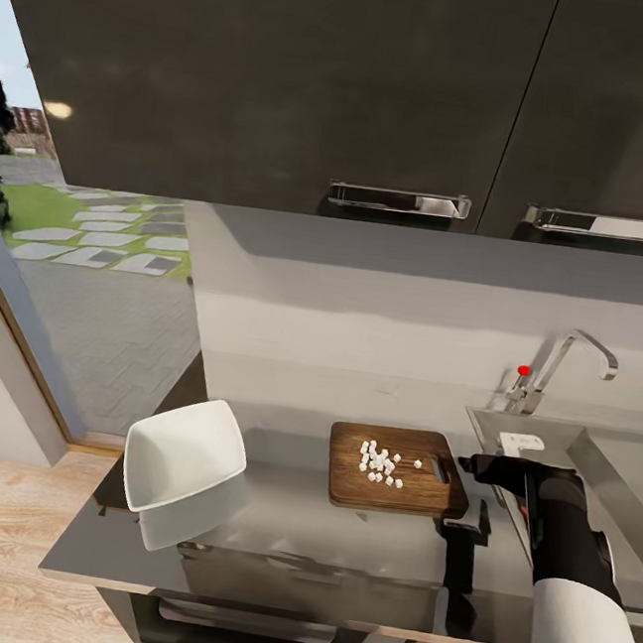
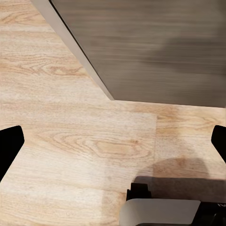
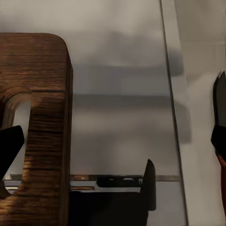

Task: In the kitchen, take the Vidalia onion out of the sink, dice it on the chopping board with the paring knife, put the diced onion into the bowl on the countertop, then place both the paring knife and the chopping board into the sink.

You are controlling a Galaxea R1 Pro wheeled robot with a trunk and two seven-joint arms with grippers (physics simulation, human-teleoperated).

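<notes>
The brown chopping board (image 1: 395,482) lies on the grey countertop (image 1: 288,527) with a small heap of diced onion (image 1: 380,463) on it. My right gripper (image 1: 475,467) hovers open just past the board's slot-handle end (image 3: 44,122), between board and sink (image 1: 587,447); one fingertip (image 3: 9,146) sits over the slot. A dark shape with a reddish edge (image 3: 219,141) at the sink side may be the paring knife; I cannot tell. The white square bowl (image 1: 185,466) stands tilted at the counter's left end. My left gripper (image 2: 113,141) hangs open over the wooden floor.
A chrome tap (image 1: 568,365) with a red-tipped lever rises behind the sink. Dark wall cabinets (image 1: 408,92) hang overhead. The counter's front edge and dark cabinet front (image 2: 155,47) are close below me, and a window opens at the left.
</notes>
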